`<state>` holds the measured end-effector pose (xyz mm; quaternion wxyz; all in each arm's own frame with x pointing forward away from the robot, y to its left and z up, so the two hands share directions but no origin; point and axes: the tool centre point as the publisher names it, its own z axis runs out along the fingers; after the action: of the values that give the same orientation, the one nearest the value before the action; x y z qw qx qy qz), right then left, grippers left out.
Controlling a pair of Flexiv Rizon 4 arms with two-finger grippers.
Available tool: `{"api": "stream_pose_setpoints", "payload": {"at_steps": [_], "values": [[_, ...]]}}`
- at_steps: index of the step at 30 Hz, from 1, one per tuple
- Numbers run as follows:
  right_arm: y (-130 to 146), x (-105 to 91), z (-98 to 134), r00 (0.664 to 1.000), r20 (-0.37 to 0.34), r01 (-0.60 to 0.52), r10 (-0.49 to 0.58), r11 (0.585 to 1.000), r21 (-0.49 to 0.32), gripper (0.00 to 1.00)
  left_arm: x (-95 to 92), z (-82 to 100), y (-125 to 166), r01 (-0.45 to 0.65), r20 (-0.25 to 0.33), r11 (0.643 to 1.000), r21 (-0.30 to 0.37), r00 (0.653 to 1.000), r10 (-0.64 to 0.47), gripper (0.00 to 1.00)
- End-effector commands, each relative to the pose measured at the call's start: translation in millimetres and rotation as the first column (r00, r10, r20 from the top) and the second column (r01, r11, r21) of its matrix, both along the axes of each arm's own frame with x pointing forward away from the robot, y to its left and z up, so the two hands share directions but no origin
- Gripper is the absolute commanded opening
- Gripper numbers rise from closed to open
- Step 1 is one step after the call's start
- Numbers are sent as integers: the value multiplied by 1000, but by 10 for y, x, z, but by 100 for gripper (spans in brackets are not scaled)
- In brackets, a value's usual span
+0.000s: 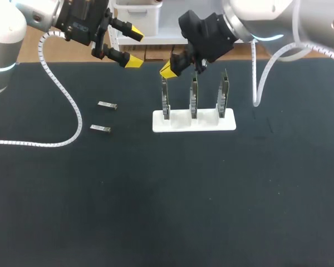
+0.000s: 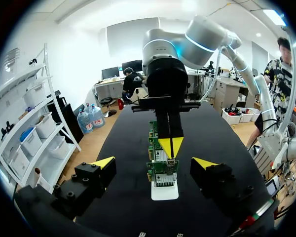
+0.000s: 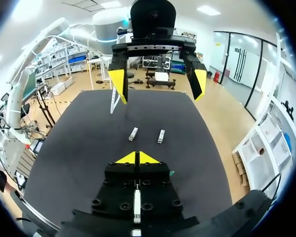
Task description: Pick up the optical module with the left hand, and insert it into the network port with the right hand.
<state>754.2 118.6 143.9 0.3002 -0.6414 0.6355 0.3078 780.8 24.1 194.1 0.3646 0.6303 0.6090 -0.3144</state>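
Two small silver optical modules lie on the black table left of a white stand holding three upright green circuit boards. My left gripper hangs open above the table's far edge, up and left of the stand, with nothing between its fingers. My right gripper is shut, its yellow tips just above the leftmost board; I see nothing held at the tips. In the right wrist view both modules lie ahead of the shut right gripper, under the open left gripper.
A white coiled cable from the left arm lies across the table's left side, close to the modules. A pale hose hangs from the right arm, right of the stand. In the left wrist view the boards stand in a row beyond its fingers.
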Motion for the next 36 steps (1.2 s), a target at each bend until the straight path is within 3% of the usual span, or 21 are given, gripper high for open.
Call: {"api": "stream_pose_setpoints", "payload": {"at_steps": [1,13,36], "values": [[-2,4,-35,1000,-4,0,0,1000,2,0,1,9,-4,-1,-2,1000,5,1000,1,100],[50,32,140,999,45,-17,18,1000,-13,0,1,9,-4,-1,-2,1000,5,1000,1,100],[26,17,-12,1000,5,-4,4,1000,-1,0,1,9,-4,-1,-2,1000,5,1000,1,100]]}}
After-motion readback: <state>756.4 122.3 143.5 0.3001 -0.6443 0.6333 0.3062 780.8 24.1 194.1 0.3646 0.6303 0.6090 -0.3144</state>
